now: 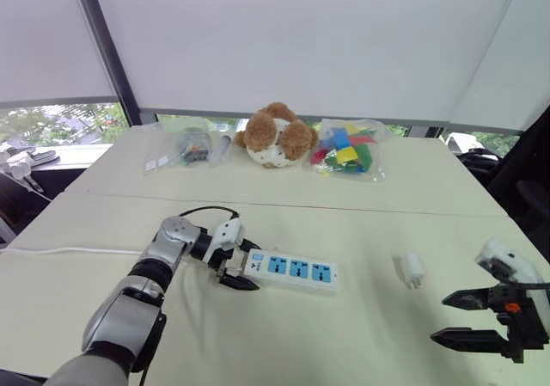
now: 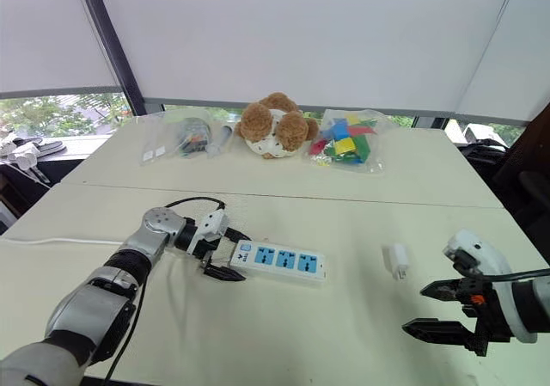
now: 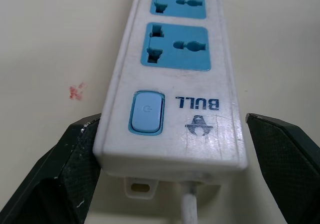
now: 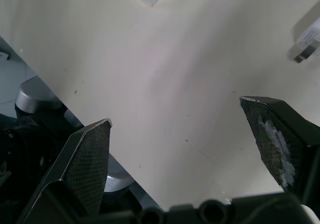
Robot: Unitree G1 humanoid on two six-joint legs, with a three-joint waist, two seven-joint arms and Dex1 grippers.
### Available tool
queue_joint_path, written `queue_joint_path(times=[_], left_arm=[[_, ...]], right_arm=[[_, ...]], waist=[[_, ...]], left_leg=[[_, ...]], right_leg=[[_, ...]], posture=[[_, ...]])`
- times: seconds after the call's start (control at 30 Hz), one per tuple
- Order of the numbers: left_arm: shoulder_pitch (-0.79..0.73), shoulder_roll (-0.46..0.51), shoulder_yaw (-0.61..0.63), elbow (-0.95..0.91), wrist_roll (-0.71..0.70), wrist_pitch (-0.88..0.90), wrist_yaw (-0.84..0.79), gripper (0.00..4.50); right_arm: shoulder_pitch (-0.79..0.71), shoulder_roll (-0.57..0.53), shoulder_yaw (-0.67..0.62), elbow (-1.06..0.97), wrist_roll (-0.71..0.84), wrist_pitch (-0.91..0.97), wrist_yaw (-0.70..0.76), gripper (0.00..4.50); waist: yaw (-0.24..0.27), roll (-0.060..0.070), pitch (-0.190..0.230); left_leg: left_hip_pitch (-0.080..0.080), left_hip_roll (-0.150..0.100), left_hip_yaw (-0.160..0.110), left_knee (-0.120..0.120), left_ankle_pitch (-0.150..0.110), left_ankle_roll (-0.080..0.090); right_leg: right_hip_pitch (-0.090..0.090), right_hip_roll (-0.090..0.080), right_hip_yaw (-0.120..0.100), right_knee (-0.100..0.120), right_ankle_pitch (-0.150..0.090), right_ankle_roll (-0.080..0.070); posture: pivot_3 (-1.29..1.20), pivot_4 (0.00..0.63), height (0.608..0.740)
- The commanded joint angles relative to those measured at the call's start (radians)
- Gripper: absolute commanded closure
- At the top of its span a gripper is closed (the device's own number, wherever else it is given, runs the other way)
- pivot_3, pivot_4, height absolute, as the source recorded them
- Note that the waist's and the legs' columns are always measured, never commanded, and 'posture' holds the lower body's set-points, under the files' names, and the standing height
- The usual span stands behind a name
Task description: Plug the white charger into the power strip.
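From the head views, the left gripper [image 1: 234,272] reaches sideways with its bent arm, jaws spread around the switch end of the power strip [image 1: 292,271]; the white charger [image 1: 412,270] lies between strip and right gripper [image 1: 465,319]. In the left wrist view one finger [image 3: 75,154] touches the strip's side (the other stands just apart). In the right wrist view the jaws gape wide, empty, above the table [image 4: 165,94].

Power strip [image 3: 175,84]: white plastic, smooth, slightly glossy, with small scuffs near the printed logo; socket faces and switch [image 3: 146,112] of blue plastic, more matt. Cord [image 3: 189,209] of smooth white plastic. White charger [image 1: 412,270]: smooth white plastic, a little shiny. Table [image 1: 361,223]: pale, matt, smooth surface, with a few small marks. Left gripper [image 3: 170,156] fingers [image 3: 65,174]: black, matt, finely textured. Right gripper [image 4: 195,149] fingers [image 4: 87,159]: black with a woven, carbon-like pattern, one pad worn whitish. Plush toy [image 1: 275,134]: brown and white soft fuzzy cloth. Bags [image 1: 348,150]: clear, glossy, crinkled plastic film. Blinds [image 1: 301,33]: white matt fabric.
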Motion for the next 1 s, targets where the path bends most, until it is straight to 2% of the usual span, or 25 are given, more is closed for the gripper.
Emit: queue_joint_path(times=[0.03,0.07,0.1,0.3,0.37,0.43,0.53,0.67,0.77,0.87,1.0], left_arm=[[-0.026,-0.017,0.022,0.021,0.016,-0.02,0.024,0.9],[-0.028,-0.021,0.024,0.025,0.019,-0.021,0.028,1.32],[-0.027,-0.024,0.025,0.025,0.023,-0.023,0.03,1.47],[0.039,0.002,0.026,-0.065,0.046,0.011,0.06,1.44],[0.072,0.021,0.034,-0.133,0.038,0.051,0.064,1.44],[0.115,0.038,0.036,-0.232,0.028,0.108,0.073,1.44],[0.179,0.049,0.027,-0.393,0.024,0.186,0.118,1.44],[0.237,0.03,0.011,-0.559,0.019,0.298,0.178,1.44],[0.277,-0.003,-0.005,-0.671,0.024,0.379,0.245,1.44],[0.325,-0.04,-0.026,-0.814,0.025,0.482,0.317,1.44],[0.37,-0.017,-0.033,-0.948,0.012,0.579,0.348,1.44]], right_arm=[[0.006,-0.009,-0.05,-0.017,0.014,0.001,0.007,0.0],[0.009,-0.012,-0.053,-0.014,0.015,-0.002,0.009,0.0],[0.012,-0.016,-0.056,-0.01,0.014,-0.004,0.013,0.0],[0.01,-0.027,-0.048,0.052,-0.005,-0.043,0.026,0.0],[-0.044,-0.042,-0.014,0.129,-0.012,-0.049,-0.003,0.0],[-0.158,-0.081,0.064,0.255,-0.011,-0.022,-0.047,0.0],[-0.433,-0.164,0.271,0.455,0.0,0.074,-0.095,0.0],[-0.816,-0.231,0.625,0.653,-0.063,0.152,-0.031,0.0],[-1.109,-0.193,0.905,0.843,-0.207,0.182,0.017,0.0],[-1.34,-0.126,1.107,1.045,-0.311,0.227,0.068,0.0],[-1.478,-0.055,1.336,1.174,-0.4,0.231,0.191,0.0]], waist=[[0.0,0.0,0.0],[0.0,0.0,0.0],[0.001,0.0,0.0],[0.0,0.0,0.0],[-0.002,0.0,0.0],[-0.008,0.0,0.0],[-0.023,0.002,-0.001],[-0.019,0.003,-0.001],[-0.013,0.003,-0.001],[-0.001,0.003,-0.001],[0.004,0.004,-0.001]], left_leg=[[0.0,0.0,0.0,0.0,0.0,0.0],[0.0,0.0,0.0,0.0,0.0,0.0],[0.0,0.0,0.0,0.0,0.0,0.0],[0.0,0.0,-0.001,0.0,0.0,0.0],[0.001,0.0,-0.001,0.0,0.0,0.0],[0.002,0.0,0.0,0.0,0.0,0.0],[0.003,0.0,0.0,0.0,0.0,0.0],[0.002,0.0,0.0,-0.001,0.0,0.0],[-0.002,0.0,0.0,0.0,0.0,0.0],[-0.01,-0.001,0.001,0.002,0.0,0.0],[-0.014,-0.002,0.002,0.004,0.0,0.0]], right_leg=[[0.0,0.0,0.0,0.0,0.0,0.0],[0.0,0.0,0.0,0.0,0.0,0.0],[0.0,0.0,0.0,0.0,0.0,0.0],[0.001,0.0,0.0,0.0,0.0,0.0],[0.001,0.0,0.0,0.0,0.0,0.0],[0.002,0.0,0.0,0.0,0.0,0.0],[0.002,0.0,0.001,0.002,0.0,0.0],[0.0,0.0,0.002,0.002,0.0,0.0],[-0.003,-0.001,0.002,0.001,0.0,0.0],[-0.01,-0.001,0.006,0.001,0.0,0.0],[-0.015,0.0,0.008,0.004,0.0,0.0]], posture=[[0.0,0.15,0.739],[0.0,0.15,0.739],[0.0,0.15,0.739],[0.0,0.15,0.739],[0.0,0.15,0.739],[0.0,0.15,0.739],[0.0,0.15,0.739],[0.0,0.15,0.739],[0.0,0.15,0.739],[0.0,0.15,0.739],[0.0,0.15,0.739]])
